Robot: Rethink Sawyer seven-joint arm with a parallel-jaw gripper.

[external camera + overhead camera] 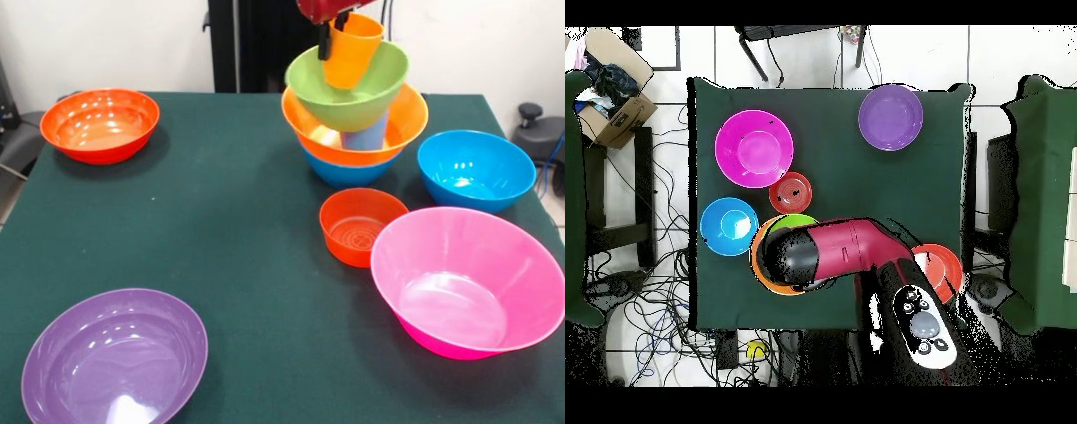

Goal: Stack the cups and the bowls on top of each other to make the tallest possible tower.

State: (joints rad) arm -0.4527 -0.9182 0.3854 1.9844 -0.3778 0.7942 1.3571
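We see the tower (355,124) at the back of the green surface (238,230), just right of centre: a blue bowl (346,171) at the bottom, a wide orange bowl (402,124) in it, a light blue cup (366,137) standing inside that, and a lime green bowl (351,88) perched on top, tilted slightly. An orange cup (353,51) sits tilted in the green bowl — the pincer (333,34) comes down from above with its dark fingers closed on the cup's rim.

Just beside the tower, to its right in the front view, stands a second blue bowl (477,168). In front of the tower sits a small red-orange bowl (360,225), touching or almost touching the large pink bowl (468,278). Well apart, a red-orange bowl (100,124) rests at the far left and a purple bowl (115,358) at the near left.

From overhead, the red arm (840,250) covers most of the tower — only the orange and green rims show.
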